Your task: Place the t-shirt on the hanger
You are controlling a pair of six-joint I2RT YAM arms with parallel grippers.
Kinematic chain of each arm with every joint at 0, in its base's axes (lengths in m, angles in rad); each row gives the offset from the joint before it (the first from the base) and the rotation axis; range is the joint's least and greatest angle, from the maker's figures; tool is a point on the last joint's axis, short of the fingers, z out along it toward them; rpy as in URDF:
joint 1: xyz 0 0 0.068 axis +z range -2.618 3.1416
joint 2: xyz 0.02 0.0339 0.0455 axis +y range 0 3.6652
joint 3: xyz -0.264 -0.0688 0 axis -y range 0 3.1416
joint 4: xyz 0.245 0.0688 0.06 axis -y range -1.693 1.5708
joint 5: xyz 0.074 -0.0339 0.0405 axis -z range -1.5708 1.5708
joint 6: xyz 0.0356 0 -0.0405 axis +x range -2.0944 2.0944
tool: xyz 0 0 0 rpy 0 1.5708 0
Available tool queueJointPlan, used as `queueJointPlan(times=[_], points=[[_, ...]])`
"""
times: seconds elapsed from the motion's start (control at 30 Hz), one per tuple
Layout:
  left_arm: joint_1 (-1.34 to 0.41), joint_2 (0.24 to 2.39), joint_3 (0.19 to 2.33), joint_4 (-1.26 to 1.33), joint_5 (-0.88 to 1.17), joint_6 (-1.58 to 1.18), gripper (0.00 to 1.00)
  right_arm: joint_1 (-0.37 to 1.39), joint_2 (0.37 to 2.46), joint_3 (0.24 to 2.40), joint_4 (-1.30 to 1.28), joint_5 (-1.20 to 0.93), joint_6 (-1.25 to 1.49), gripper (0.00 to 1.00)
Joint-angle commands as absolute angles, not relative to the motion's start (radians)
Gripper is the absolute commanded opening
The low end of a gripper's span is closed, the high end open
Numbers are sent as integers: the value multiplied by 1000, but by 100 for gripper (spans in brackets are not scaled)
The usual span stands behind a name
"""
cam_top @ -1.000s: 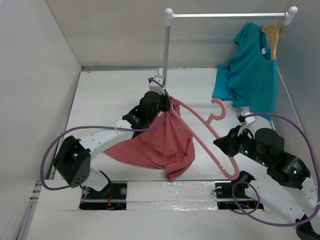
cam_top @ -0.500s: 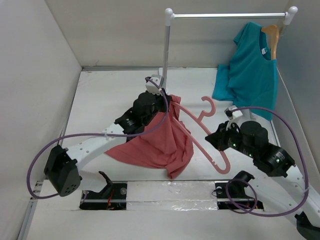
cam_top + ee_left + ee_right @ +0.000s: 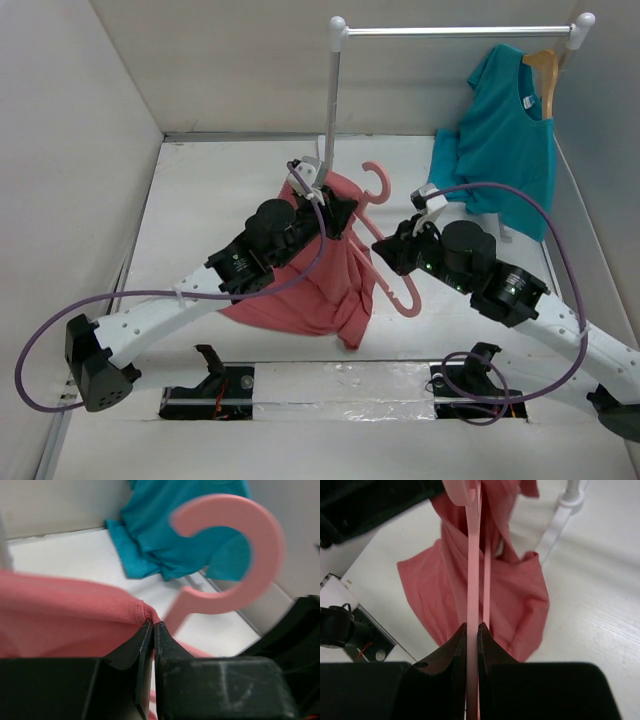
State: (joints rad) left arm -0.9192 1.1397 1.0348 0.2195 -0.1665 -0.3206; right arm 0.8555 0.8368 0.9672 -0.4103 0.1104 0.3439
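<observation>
The salmon-red t-shirt hangs bunched from my left gripper, which is shut on a hem of it and holds it above the table. The pink hanger is tilted, its hook up beside the shirt's top; the hook also shows close in the left wrist view. One arm of it runs into the shirt. My right gripper is shut on the hanger's bar, with the shirt hanging beyond it.
A teal-blue t-shirt hangs on a tan wooden hanger from the white rail at the back right. The rail's post stands just behind my left gripper. Grey walls enclose the table.
Both arms have moved up, the right one also toward the back. My right gripper has carried the hanger left and up, toward the shirt, and my left gripper has lifted the shirt higher.
</observation>
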Motion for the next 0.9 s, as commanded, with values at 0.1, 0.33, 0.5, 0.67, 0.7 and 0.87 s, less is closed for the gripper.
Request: queueJointPlan(times=[0.1, 0.33, 0.5, 0.67, 0.7, 0.87], points=[[-1095, 1138, 1237, 214, -263, -198, 0, 1006, 912, 964, 89, 262, 290, 0], [-1223, 1103, 1278, 163, -393, -179, 0, 953, 925, 855, 302, 162, 272, 0], [-1223, 1049, 1200, 160, -458, -222, 1, 862, 901, 793, 448, 106, 270, 0], [-1223, 1013, 1166, 114, -521, -270, 40, 842, 865, 752, 517, 95, 267, 0], [-1223, 1005, 1164, 112, -541, -278, 45, 842, 861, 746, 517, 101, 270, 0], [-1223, 956, 1134, 218, -760, -288, 59, 842, 868, 687, 598, 100, 290, 0]])
